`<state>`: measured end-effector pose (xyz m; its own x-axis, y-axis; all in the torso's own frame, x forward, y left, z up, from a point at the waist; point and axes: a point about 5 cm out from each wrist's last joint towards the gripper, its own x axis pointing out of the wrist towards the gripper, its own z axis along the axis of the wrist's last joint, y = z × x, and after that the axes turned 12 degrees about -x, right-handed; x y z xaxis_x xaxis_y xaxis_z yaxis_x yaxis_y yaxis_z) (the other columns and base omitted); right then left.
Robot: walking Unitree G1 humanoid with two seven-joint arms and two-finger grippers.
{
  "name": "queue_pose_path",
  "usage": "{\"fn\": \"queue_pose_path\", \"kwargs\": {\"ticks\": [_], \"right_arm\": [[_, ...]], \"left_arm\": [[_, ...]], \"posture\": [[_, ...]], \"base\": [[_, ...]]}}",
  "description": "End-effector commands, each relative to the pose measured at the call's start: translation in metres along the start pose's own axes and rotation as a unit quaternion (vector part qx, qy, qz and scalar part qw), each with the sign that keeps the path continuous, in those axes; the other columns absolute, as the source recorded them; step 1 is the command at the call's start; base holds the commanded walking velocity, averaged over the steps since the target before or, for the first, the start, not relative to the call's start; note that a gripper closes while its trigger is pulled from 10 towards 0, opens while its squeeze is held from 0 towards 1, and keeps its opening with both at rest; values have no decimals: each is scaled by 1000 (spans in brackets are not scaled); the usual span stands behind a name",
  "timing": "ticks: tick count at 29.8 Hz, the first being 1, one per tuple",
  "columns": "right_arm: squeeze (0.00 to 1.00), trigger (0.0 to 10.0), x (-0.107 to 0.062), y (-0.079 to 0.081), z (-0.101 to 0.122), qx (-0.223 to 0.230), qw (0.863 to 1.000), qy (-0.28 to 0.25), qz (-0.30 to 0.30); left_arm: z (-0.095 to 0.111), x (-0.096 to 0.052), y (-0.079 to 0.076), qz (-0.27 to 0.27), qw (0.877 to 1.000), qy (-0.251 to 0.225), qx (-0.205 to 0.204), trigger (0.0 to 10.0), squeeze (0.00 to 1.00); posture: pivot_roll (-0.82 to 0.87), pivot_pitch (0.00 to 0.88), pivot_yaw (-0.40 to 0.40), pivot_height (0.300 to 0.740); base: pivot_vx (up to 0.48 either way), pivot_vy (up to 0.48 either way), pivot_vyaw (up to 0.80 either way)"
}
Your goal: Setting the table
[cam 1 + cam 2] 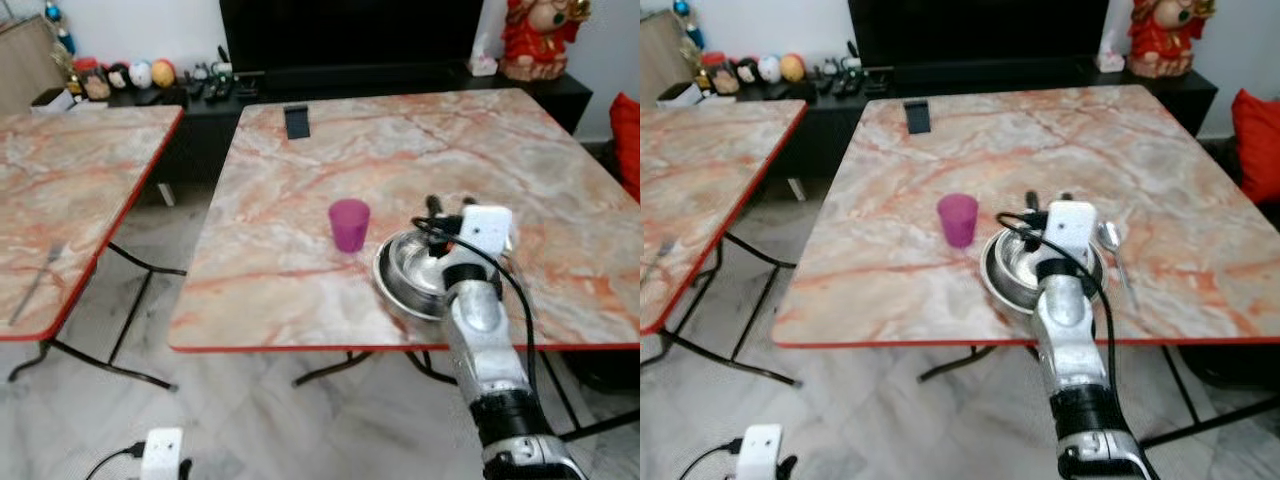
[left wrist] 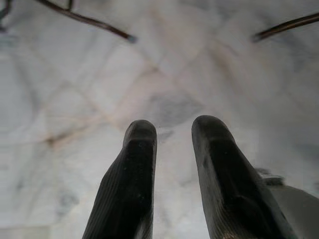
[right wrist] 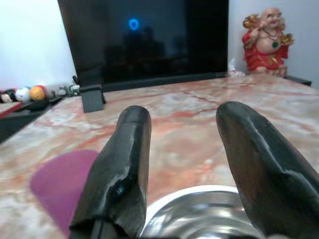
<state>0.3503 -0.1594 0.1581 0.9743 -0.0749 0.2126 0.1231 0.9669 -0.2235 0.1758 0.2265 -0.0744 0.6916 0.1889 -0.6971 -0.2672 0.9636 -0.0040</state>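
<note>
The right gripper (image 3: 182, 164) hovers with its fingers (image 3: 122, 164) spread wide and empty, well above the steel bowl (image 1: 405, 275), probably on its way to grasp the purple cup. Beside the fingers stands the purple cup (image 1: 349, 224); on the other side a spoon (image 1: 1112, 240) lies by the bowl on the marble surface (image 1: 330, 160). The left gripper (image 2: 174, 184) hangs idle over the floor, fingers slightly parted, holding nothing.
</note>
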Motion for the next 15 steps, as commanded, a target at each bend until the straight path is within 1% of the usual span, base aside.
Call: {"fn": "queue_pose_path", "kwargs": {"ticks": [1, 15], "right_arm": [[0, 10000, 0, -7, -1, -2, 1000, 2, -11], [0, 10000, 0, -3, -1, -1, 1000, 4, -3]], "left_arm": [[-4, -1, -2, -1, 1000, 8, -2, 10000, 0], [-4, -1, -3, -1, 1000, 5, -3, 10000, 0]], "posture": [[-70, 0, 80, 740], [-70, 0, 78, 740]], "base": [[0, 375, 0], [0, 369, 0]]}}
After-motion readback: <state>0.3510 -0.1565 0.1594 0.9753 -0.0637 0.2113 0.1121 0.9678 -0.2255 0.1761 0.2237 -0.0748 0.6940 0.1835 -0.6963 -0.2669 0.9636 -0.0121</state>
